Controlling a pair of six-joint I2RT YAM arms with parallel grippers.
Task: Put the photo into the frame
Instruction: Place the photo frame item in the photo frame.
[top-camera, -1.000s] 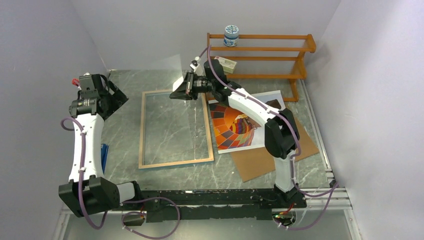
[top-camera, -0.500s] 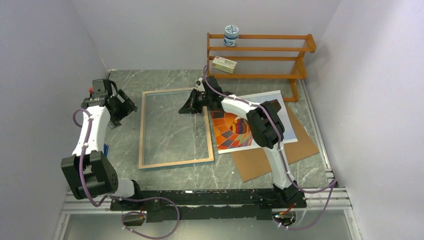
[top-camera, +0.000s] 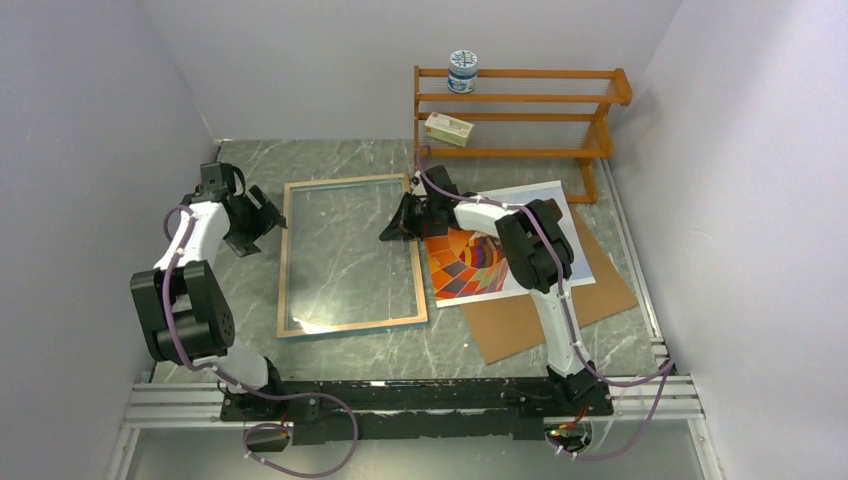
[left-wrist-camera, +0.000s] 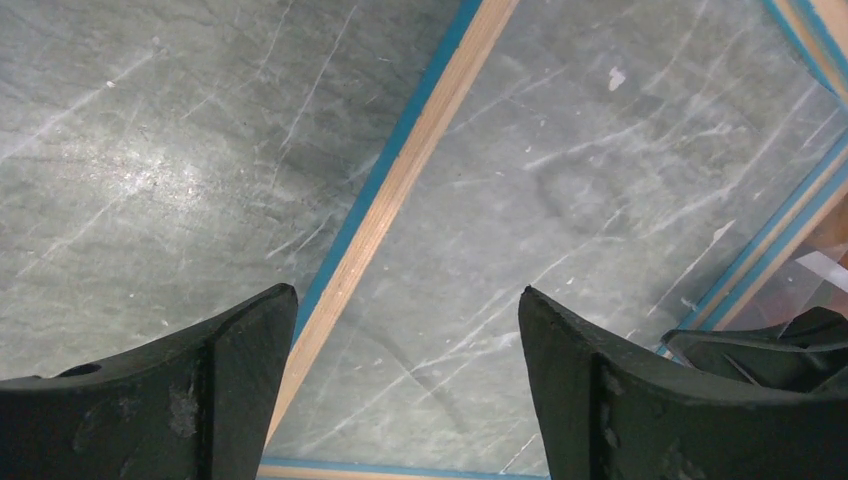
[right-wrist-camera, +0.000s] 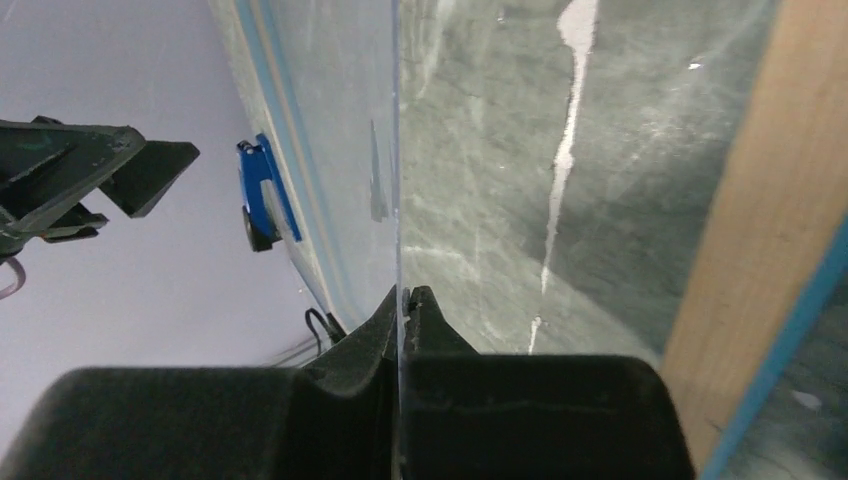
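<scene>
Wood-coloured back up, the frame has been met by the clear pane, lowered from high above by the right gripper, whose jaws are shut on its edge. The left gripper, spread wide and empty, has been brought over the frame's left rim. The photo is left beside the frame, judged next to go in
</scene>
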